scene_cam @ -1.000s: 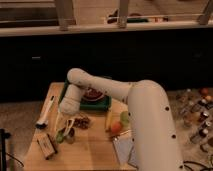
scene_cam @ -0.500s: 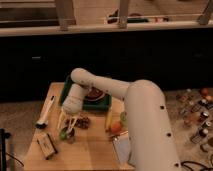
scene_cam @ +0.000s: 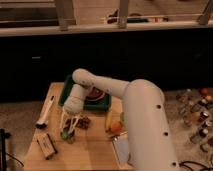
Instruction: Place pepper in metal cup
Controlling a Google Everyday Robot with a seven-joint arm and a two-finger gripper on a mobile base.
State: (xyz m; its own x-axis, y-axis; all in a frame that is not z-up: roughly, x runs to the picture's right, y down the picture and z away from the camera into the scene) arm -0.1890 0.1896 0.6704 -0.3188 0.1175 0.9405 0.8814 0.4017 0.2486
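My gripper [scene_cam: 69, 126] hangs from the white arm over the left part of the wooden table [scene_cam: 90, 155], pointing down. Its two pale fingers [scene_cam: 63, 121] stand apart. A small green thing is held between the fingertips; it looks like the pepper [scene_cam: 65, 134]. A small lumpy pile of brown pieces lies just right of the gripper. The arm hides part of the table behind the gripper.
A green tray [scene_cam: 102, 105] holding a red bowl [scene_cam: 95, 93] sits behind the gripper. A yellow banana [scene_cam: 109, 120] and an orange fruit [scene_cam: 116, 128] lie to the right. A white utensil [scene_cam: 45, 113] and a brown box [scene_cam: 46, 145] lie left; a pale card [scene_cam: 122, 148] lies front right.
The gripper has moved slightly right.
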